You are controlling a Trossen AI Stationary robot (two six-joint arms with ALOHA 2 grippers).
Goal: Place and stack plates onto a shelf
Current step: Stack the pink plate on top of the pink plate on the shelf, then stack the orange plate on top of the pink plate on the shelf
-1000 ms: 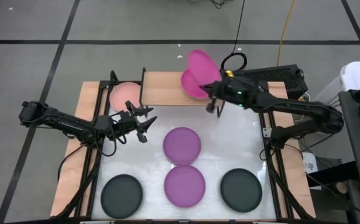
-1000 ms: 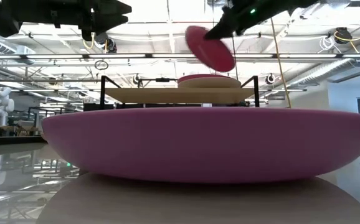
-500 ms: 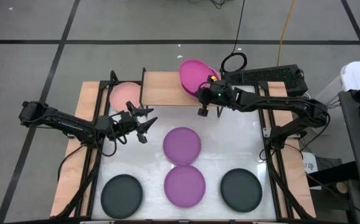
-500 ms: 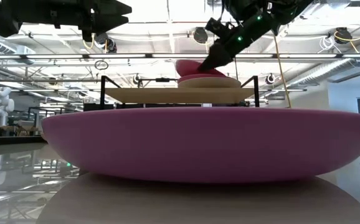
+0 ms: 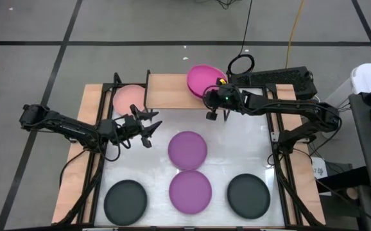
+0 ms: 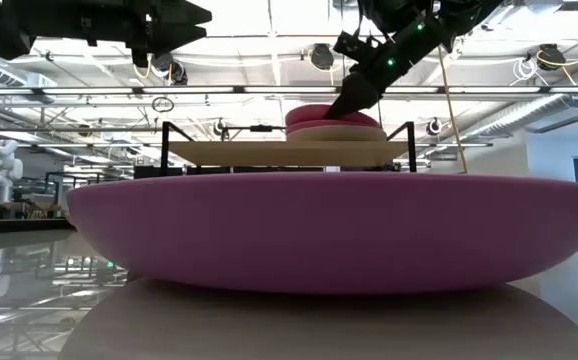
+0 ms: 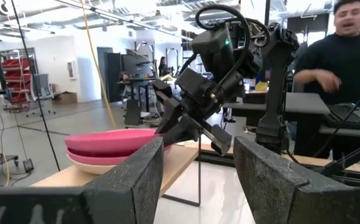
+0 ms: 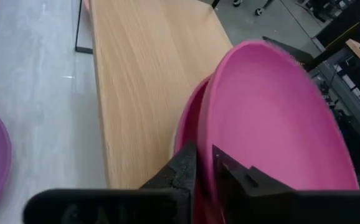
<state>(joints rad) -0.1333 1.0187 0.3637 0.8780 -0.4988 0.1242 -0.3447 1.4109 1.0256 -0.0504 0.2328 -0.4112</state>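
The light-wood shelf stands at the table's far edge. A salmon pink plate lies on the table to its left. On its right end a stack holds a beige plate, a magenta plate and a second magenta plate on top. My right gripper is at the near rim of the top plate, starting to open on it. My left gripper hovers open over the table, left of the purple plates. Two purple plates and two black plates lie on the table. My right gripper is starting to let go of the top magenta plate at its near rim, one finger on the inner face and the other under the outer face. The fingers slant down from the near right. The plate lies almost level on the magenta plate below it.
The shelf's bare wood lies between the pink plate and the stack. Black frame rails run along the table's sides. A person stands beyond the table. Cables and a dark box lie behind the right arm.
My right gripper has come down and slightly leftward to the shelf's right end, now starting to open on the magenta plate. The plate was steeply tipped above the shelf and now lies nearly flat on the stack.
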